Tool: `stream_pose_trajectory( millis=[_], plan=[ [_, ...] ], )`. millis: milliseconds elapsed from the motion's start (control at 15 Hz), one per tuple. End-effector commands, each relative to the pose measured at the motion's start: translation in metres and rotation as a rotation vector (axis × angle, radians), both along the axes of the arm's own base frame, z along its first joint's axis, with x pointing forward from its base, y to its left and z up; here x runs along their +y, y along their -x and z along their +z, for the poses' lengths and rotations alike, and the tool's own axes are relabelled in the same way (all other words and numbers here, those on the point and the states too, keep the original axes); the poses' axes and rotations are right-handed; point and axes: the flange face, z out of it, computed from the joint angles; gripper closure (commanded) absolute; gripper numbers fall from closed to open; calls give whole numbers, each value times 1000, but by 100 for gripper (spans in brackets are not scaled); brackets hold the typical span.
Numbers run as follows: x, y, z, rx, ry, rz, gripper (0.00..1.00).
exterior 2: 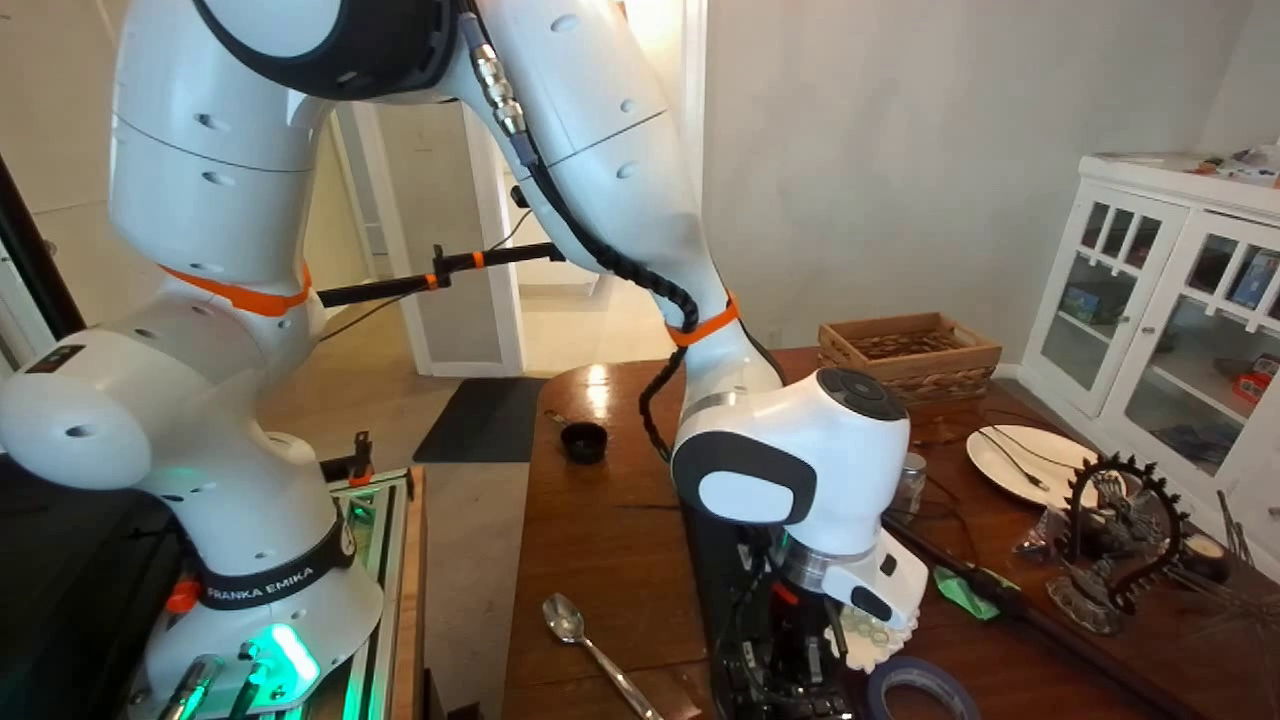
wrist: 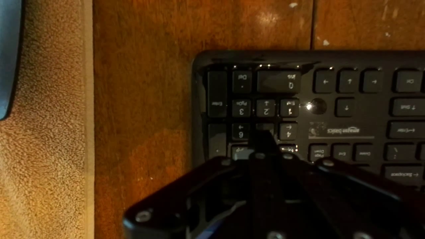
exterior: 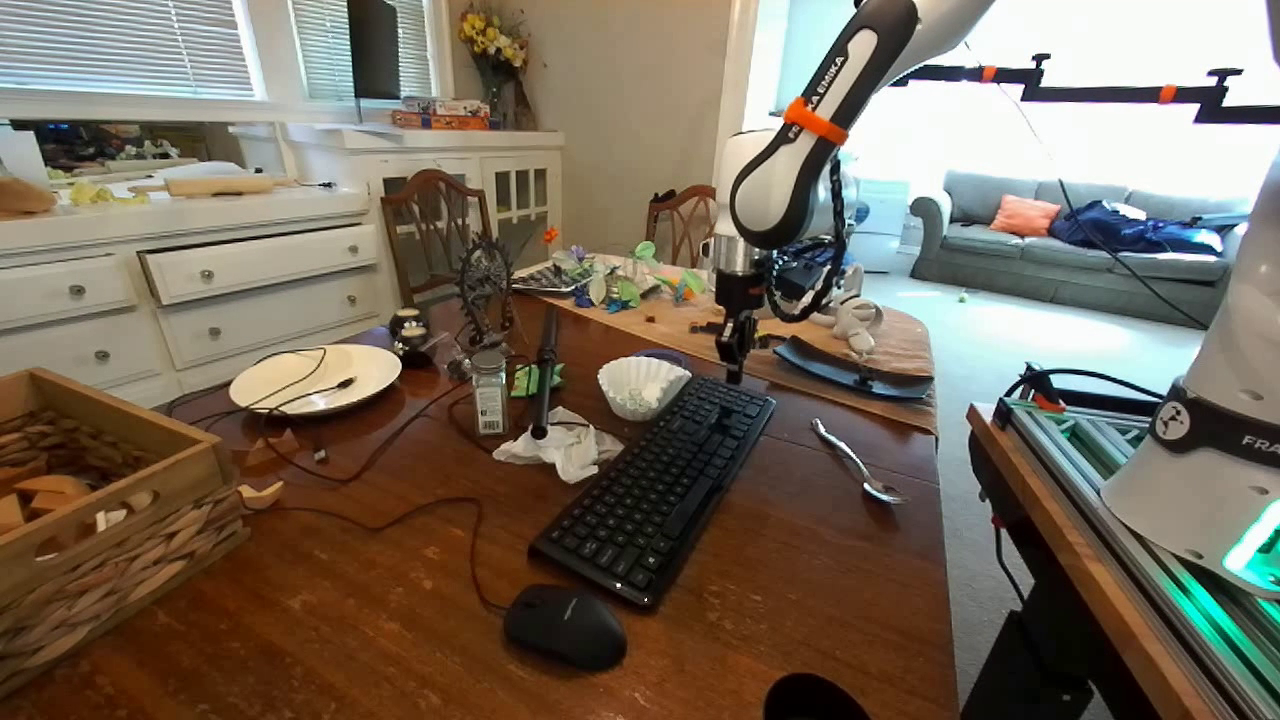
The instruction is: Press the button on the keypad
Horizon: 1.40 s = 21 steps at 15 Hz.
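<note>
The keypad is a long black keyboard (exterior: 660, 490) lying flat on the wooden table; it runs off the right side of the wrist view (wrist: 342, 116). In an exterior view (exterior 2: 712, 580) the arm hides much of it. My gripper (exterior: 735, 372) points down over the keyboard's far end, at the number pad. In the wrist view the gripper's fingertips (wrist: 261, 135) are together with nothing between them, covering most of the key between 4 and 6. In an exterior view the gripper (exterior 2: 790, 660) is dark and its tips are hidden. I cannot tell whether the tips touch a key.
A white fluted bowl (exterior: 635, 390) stands close beside the keyboard. A spoon (exterior: 858, 462) lies on its opposite side. A black mouse (exterior: 565, 627) sits at the near end. A black rod (exterior: 545, 370), a jar (exterior: 490, 395) and blue tape (exterior 2: 920, 680) are nearby.
</note>
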Motion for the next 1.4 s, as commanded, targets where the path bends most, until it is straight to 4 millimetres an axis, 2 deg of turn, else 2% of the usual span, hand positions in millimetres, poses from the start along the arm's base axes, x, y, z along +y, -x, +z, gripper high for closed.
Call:
stream_pose_trajectory(
  millis=[0,1333],
  plan=[
    [-2,0,-1,-5,-10,5,100],
    [-15,-15,-23,18,-12,1,100]
  ],
)
